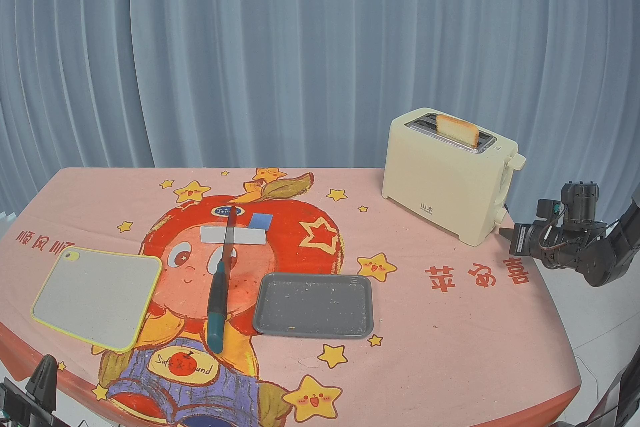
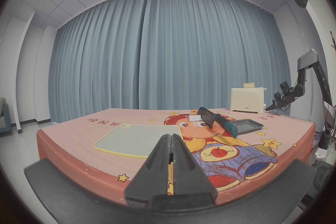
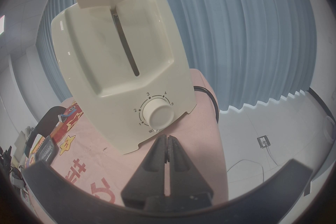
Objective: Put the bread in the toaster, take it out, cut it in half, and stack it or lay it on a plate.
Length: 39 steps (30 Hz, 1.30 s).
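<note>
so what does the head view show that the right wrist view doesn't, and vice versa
Head view adds: the bread standing in the top slot of the toaster, plus a clear layout of cutting board, knife and grey tray, which the wrist view squeezes into an unreadable edge. Right wrist view adds: the toaster's end face, with lever slot and numbered dial. Both: the toaster, the pink table, and the right gripper, shut, beside the toaster's end.

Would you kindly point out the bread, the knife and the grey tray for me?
bread (image 1: pixel 457 130): head view, on its toasted upper face.
knife (image 1: pixel 217 308): head view, on the teal handle.
grey tray (image 1: pixel 313 305): head view, on its bare floor.
</note>
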{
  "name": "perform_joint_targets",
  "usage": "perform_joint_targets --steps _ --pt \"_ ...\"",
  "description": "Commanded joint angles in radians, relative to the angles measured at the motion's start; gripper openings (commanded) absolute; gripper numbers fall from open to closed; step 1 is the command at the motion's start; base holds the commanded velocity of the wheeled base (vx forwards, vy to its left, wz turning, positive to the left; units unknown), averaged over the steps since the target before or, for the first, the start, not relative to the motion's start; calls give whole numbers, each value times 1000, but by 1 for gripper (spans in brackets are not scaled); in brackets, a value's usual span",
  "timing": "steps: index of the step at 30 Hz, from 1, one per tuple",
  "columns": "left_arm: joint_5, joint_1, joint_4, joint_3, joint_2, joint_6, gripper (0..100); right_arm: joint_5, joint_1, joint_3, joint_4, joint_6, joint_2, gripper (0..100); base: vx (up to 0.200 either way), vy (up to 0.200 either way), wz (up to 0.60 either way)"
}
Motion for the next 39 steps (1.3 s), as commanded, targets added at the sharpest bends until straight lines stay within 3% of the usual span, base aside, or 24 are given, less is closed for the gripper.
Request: perform_joint_targets --steps 1,35,39 --pt "0 0 0 18 -9 0 0 -1 2 -4 0 0 0 0 0 0 0" --pt "0 0 0 18 -9 1 0 -1 16 -2 -2 1 -14 0 0 0 0" --pt "0 0 0 18 -9 0 0 -2 15 2 -45 1 -12 0 0 0 0"
